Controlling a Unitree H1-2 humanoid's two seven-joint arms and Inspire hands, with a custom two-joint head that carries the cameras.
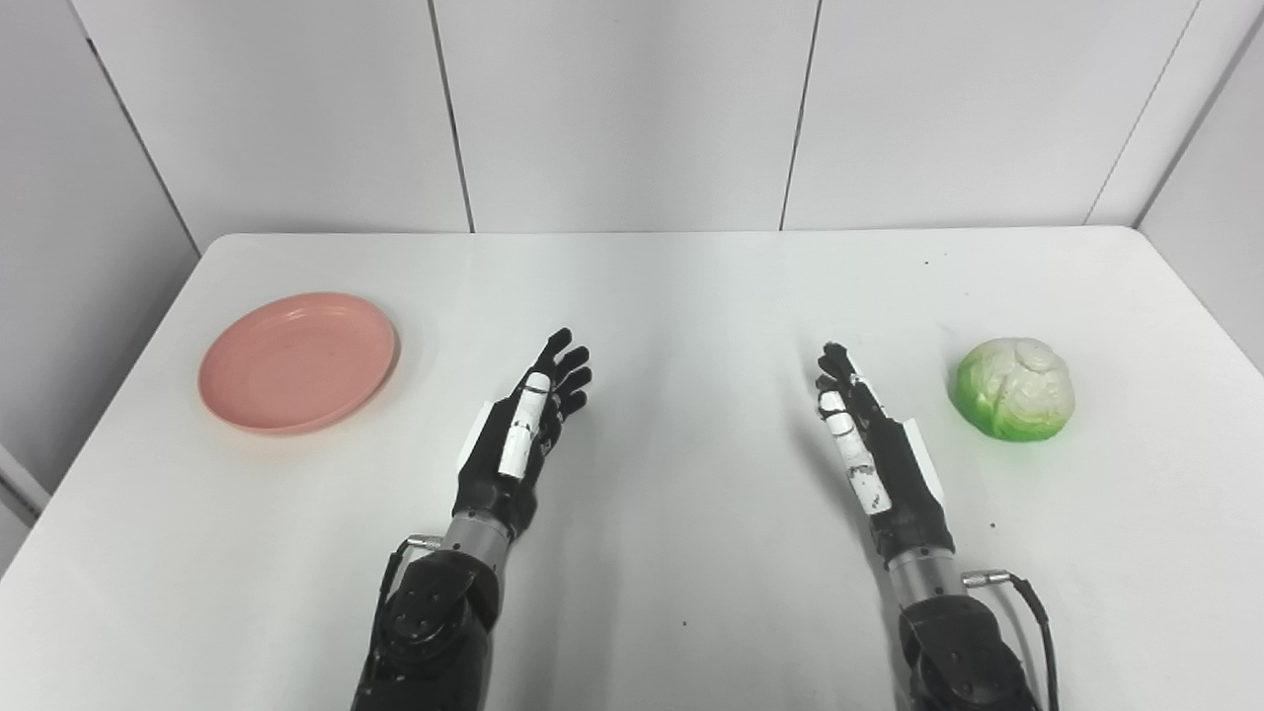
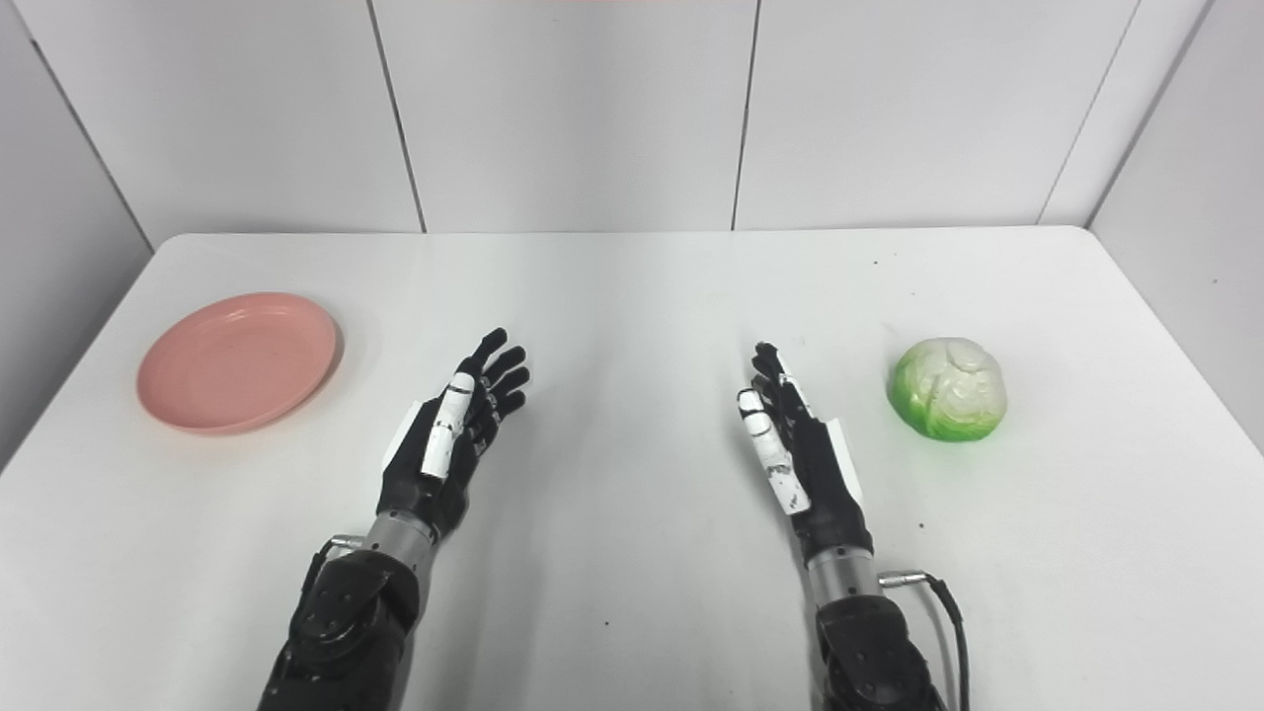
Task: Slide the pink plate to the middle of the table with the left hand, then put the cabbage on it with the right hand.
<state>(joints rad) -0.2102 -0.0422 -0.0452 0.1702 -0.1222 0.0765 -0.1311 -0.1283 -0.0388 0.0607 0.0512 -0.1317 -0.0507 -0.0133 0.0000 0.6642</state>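
Bare white worktop lay between and ahead of both arms, its middle unoccupied. The left hand hung released, fingers spread, holding nothing, well apart from the pink plate, which sat near the worktop's left edge. The right hand was likewise unclenched and empty, near the cabbage on the right side. Panelled wall stood behind the far edge

White table against panelled walls

The white table has rounded far corners; behind it stand pale wall panels split by thin dark vertical seams.
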